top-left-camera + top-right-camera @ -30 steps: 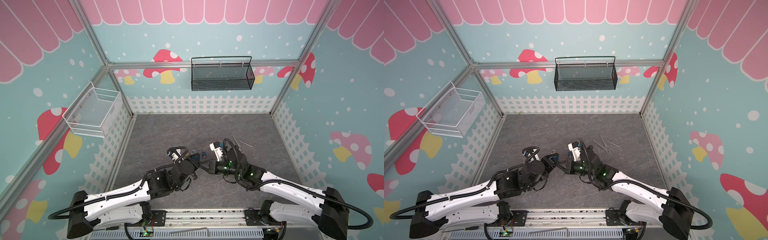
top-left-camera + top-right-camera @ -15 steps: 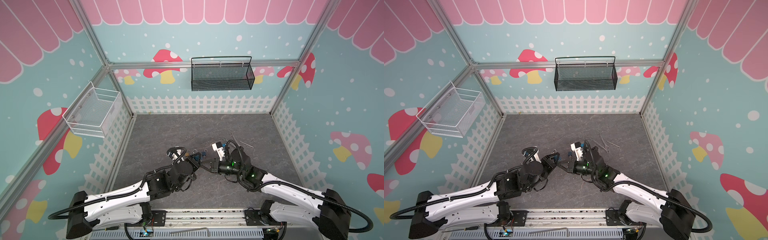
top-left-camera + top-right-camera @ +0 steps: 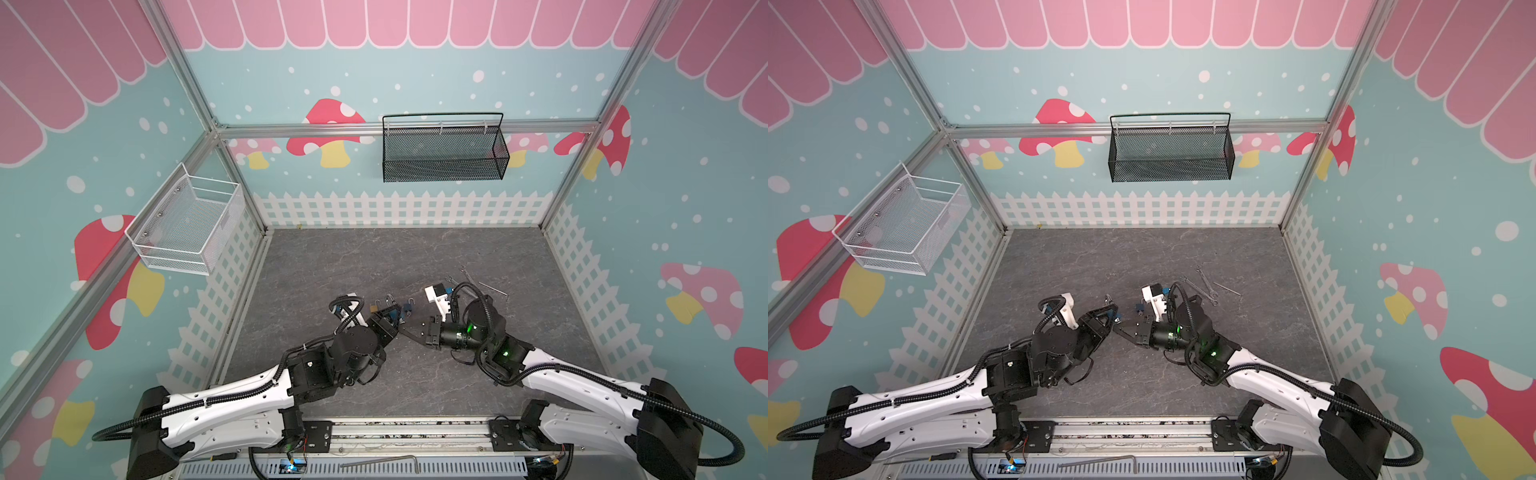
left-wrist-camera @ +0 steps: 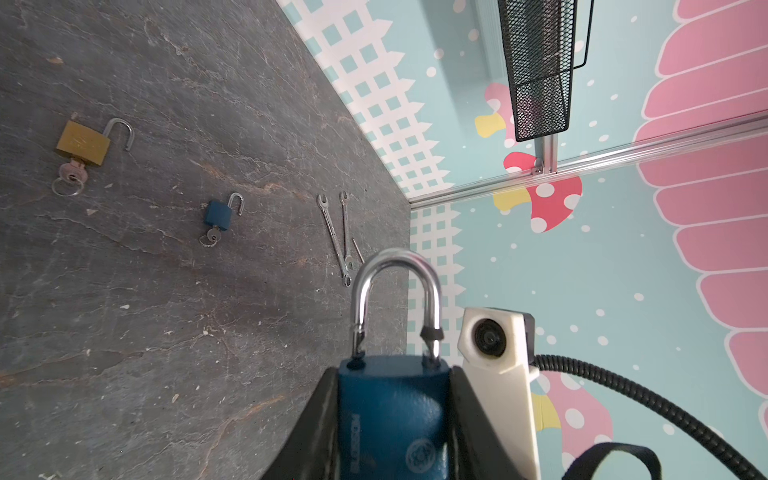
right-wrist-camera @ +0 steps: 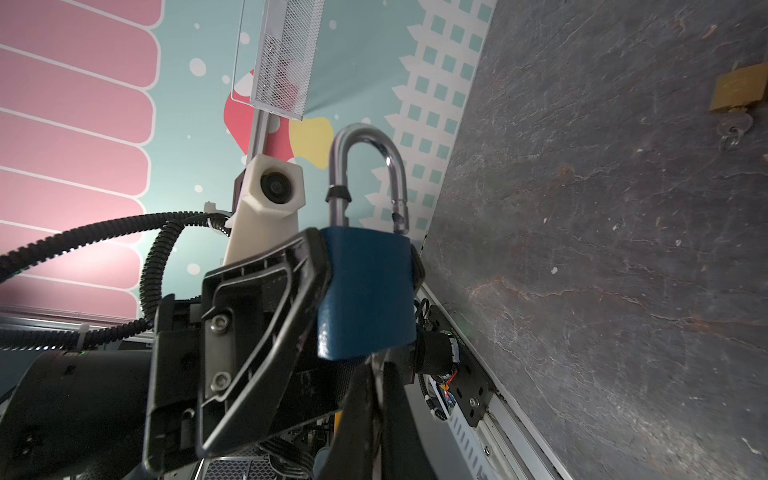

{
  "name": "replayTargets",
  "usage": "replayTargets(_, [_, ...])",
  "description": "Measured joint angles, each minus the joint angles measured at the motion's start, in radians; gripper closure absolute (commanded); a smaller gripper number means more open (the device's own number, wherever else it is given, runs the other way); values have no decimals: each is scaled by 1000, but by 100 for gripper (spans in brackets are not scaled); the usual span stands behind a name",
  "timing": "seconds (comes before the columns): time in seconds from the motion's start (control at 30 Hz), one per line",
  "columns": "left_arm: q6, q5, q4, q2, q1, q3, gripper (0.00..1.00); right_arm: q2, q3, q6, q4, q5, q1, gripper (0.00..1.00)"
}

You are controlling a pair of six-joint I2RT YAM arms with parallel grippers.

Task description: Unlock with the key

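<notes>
Left fingers (image 4: pixel 316 424) clamp the blue padlock (image 4: pixel 392 411) at lower centre in both top views. Right fingers (image 5: pixel 365 415) are pinched tight under its base, what they pinch hidden. Both arms reach in well above the table, tips meeting. Two more padlocks lie behind them, with wrenches (image 3: pixel 1206 286) to the upper right.

Grey veined tabletop (image 4: pixel 166 311); big padlock (image 4: pixel 390 415) blue, shackle (image 4: pixel 395 266) silver.

I'm driving a lab robot cell, not a real room: aluminium frame (image 3: pixel 291 129), printed mushroom walls (image 3: pixel 270 75), slate-look mat (image 3: pixel 374 257). My two arms (image 3: pixel 224 405) mount on a metal rail (image 3: pixel 399 428) in front.
</notes>
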Motion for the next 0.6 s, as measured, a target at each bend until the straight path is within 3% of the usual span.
replayTargets(0.23, [55, -1, -104, 23, -4, 79, 100, -18, 4, -76, -28, 20, 0, 98])
replayTargets(0.6, [156, 7, -251, 24, 3, 163, 100, -51, 100, -363, -245, 110, -8, 53])
